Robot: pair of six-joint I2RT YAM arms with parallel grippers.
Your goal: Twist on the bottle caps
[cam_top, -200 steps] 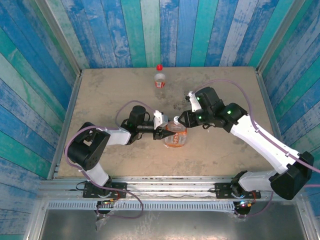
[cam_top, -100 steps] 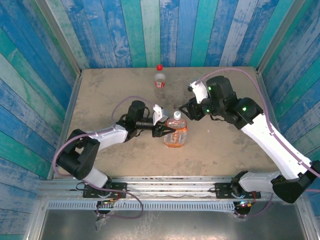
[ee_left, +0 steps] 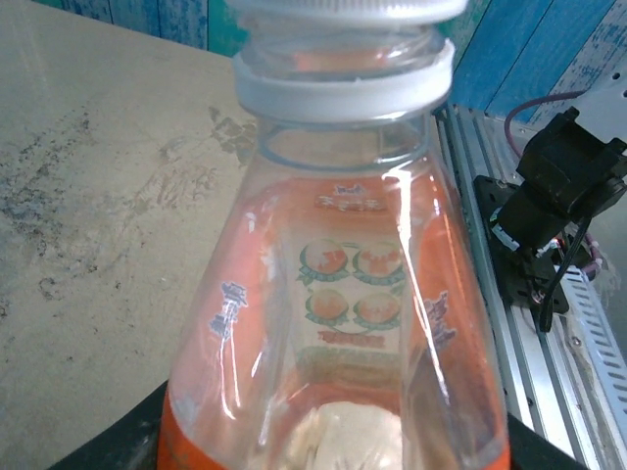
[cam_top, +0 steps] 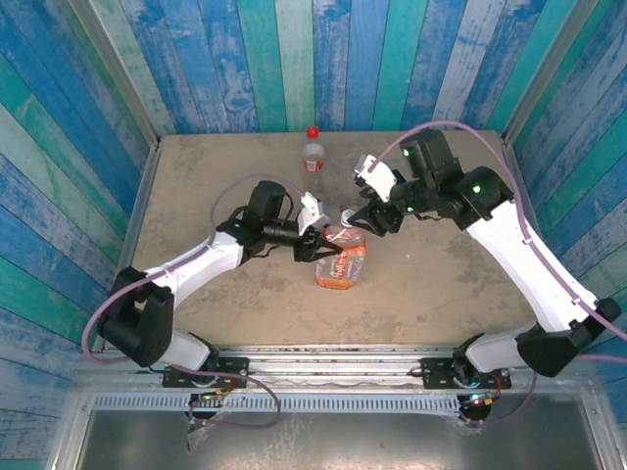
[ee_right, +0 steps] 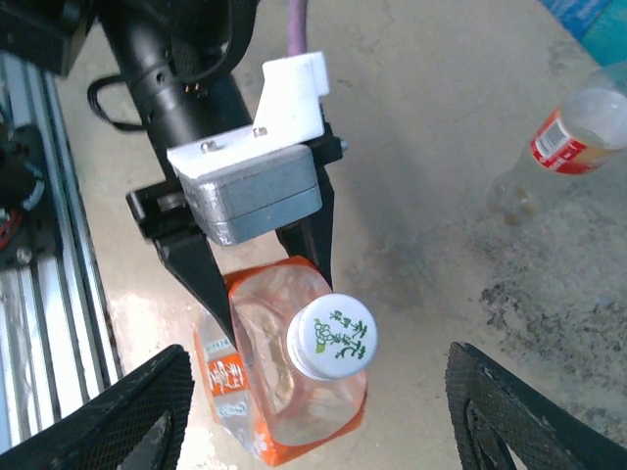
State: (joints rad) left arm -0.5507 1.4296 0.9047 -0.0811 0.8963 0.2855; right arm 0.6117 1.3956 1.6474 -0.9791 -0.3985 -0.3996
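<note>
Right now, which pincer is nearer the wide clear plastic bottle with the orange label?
Left. Left pincer grips the bottle by its sides; right pincer hangs open, clear of the white cap.

Orange-label bottle (cam_top: 340, 264), white cap (ee_right: 333, 336) on, in my left gripper (cam_top: 328, 253). Slim red-label bottle (cam_top: 313, 157), red cap (cam_top: 313, 131) on, upright far back.

Your right tool (cam_top: 364, 219) opened off the white cap (ee_right: 333, 336) and lifted, while your left arm (cam_top: 211, 257) raised the orange bottle (cam_top: 340, 266).
</note>
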